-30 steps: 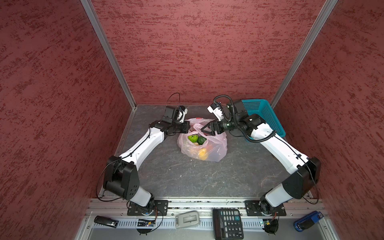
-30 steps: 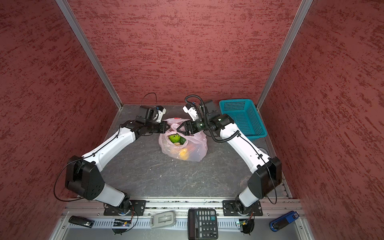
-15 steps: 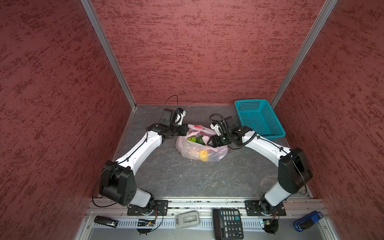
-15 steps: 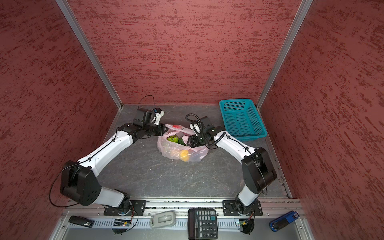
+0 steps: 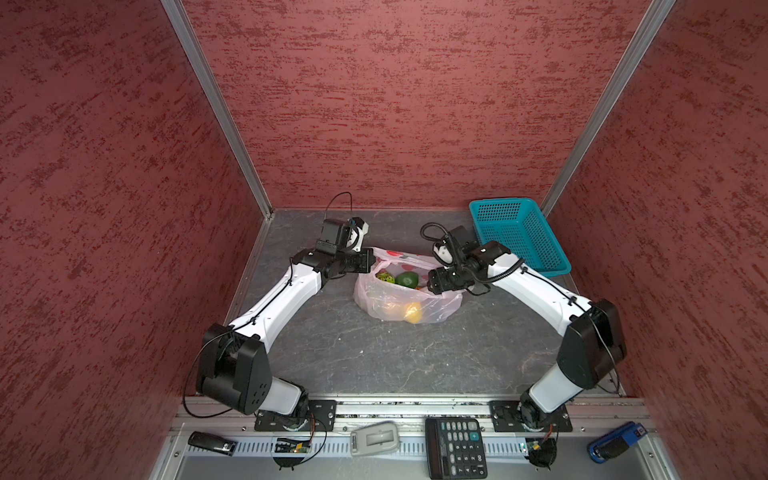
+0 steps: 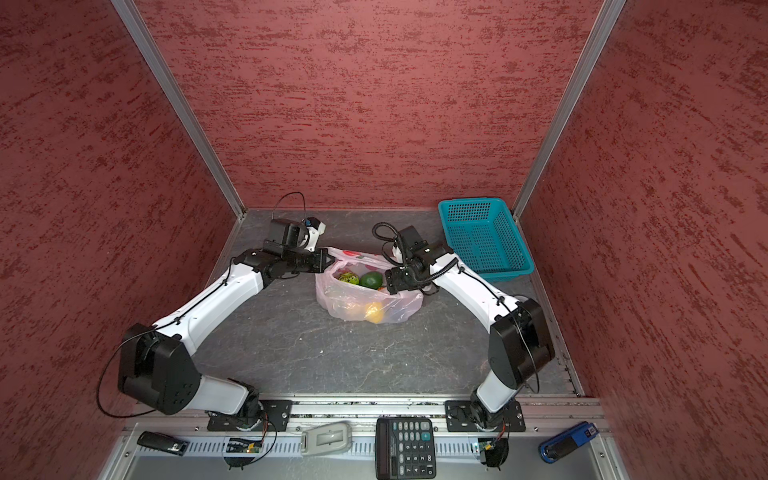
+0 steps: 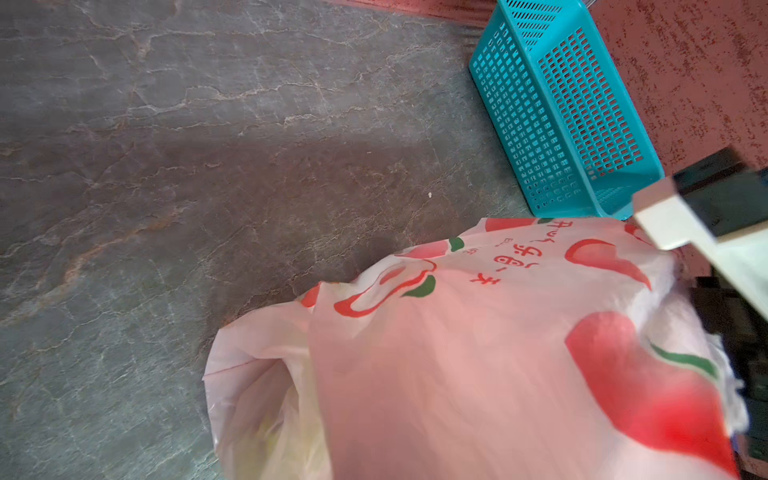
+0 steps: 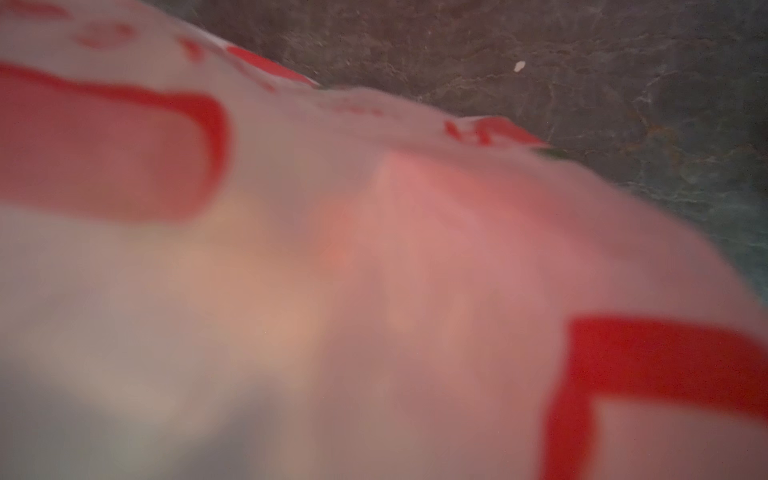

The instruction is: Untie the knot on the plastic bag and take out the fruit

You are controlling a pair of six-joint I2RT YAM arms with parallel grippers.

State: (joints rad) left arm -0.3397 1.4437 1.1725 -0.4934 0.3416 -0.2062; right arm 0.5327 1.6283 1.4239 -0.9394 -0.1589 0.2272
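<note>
The bag (image 5: 409, 305) sits mid-table (image 5: 374, 365) between the arms. Its mouth gapes upward, stretched along the line from one gripper to the other. No knot shows, so I judge it undone. The left gripper (image 5: 369, 262) is closed at the bag's far left corner, seemingly pinching the rim and holding it up. The right gripper (image 5: 430, 286) dips at the mouth's right edge. Its fingers are hidden in both top views, and the right wrist view is only blurred pink film, so I cannot tell how wide it stands or whether it holds anything. The fruit lies inside: a dark green piece (image 5: 406, 279) just beside the right gripper on its inward side, a netted light green one (image 5: 385, 276) further toward the left gripper, and a yellow one (image 5: 414, 311) low at the near side. The right arm is nearer, and the basket (image 5: 519, 237) stands behind it. The bag bears red fruit pictures with green leaves and red East Asian characters (image 7: 496, 259), which I cannot read.
</note>
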